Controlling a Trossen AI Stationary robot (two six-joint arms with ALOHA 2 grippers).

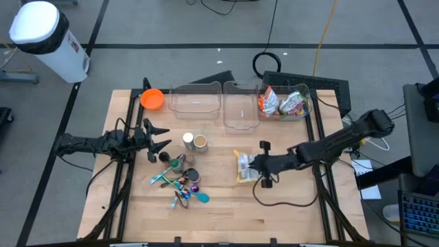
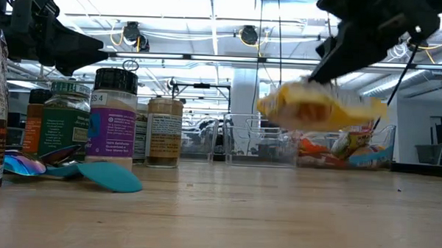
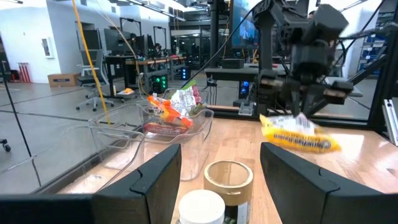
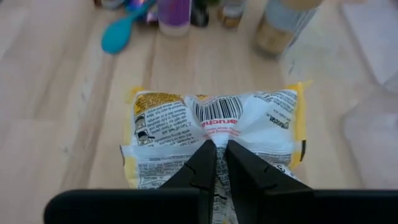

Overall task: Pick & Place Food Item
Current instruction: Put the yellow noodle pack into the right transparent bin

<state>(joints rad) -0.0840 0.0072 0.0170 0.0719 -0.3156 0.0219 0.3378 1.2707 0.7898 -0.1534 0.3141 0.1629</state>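
Right gripper (image 1: 252, 167) is pinched tight on the yellow and white crinkly plastic noodle packet (image 1: 243, 168), right of centre in the high view. From table height the packet (image 2: 321, 110) hangs clear above the wooden table (image 1: 288, 213), under the dark arm at the upper right. Left gripper (image 1: 159, 137) waits at the left of the frame, fingers apart, holding nothing, beside the spice jars (image 1: 195, 142). At upper right sits a clear plastic bin (image 1: 302, 115) holding snack packs.
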